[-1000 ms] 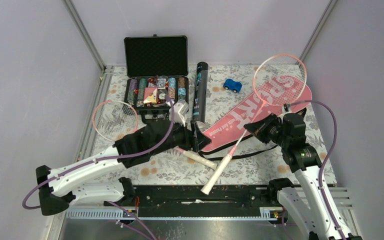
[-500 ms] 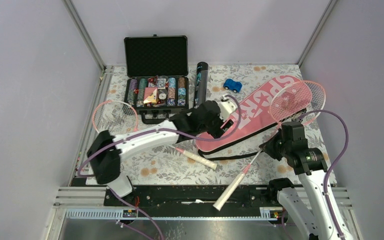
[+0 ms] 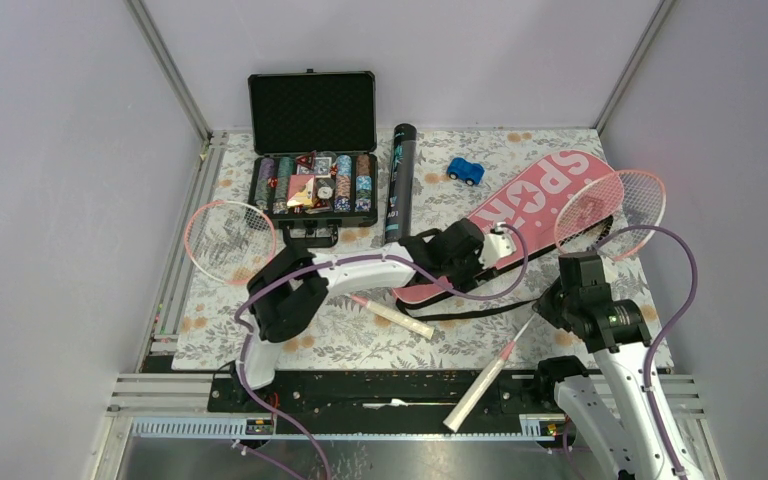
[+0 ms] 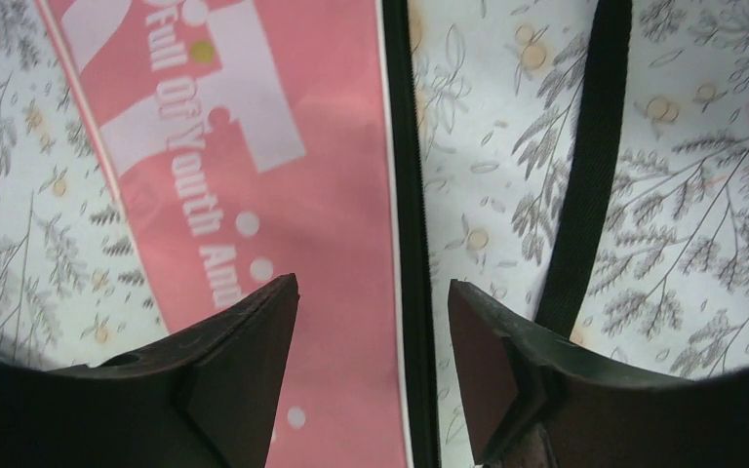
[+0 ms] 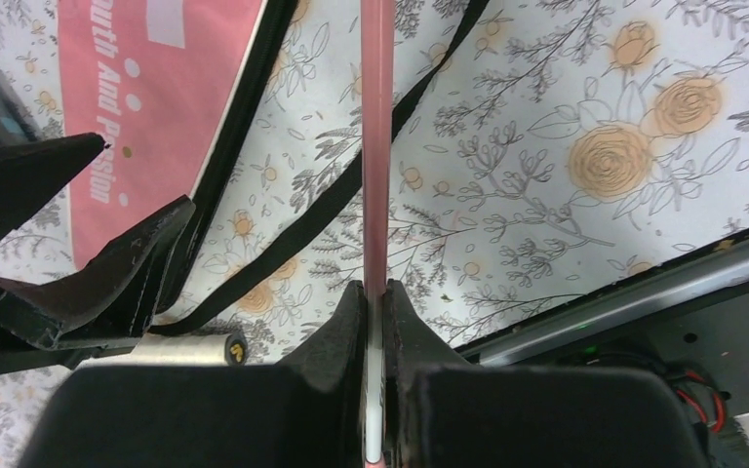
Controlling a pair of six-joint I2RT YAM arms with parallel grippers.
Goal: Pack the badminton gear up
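Holds the left hand (image 4: 371, 292) wide above the pink cover (image 4: 283, 195), over its black edge, strap (image 4: 585, 195) just to the right. Grips a racket (image 5: 377, 146) by its pink shaft in the right hand (image 5: 375, 290).

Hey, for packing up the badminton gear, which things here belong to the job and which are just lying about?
Badminton gear: pink cover, held racket, loose racket, black tube.
Lying about: poker chip case, blue toy car.
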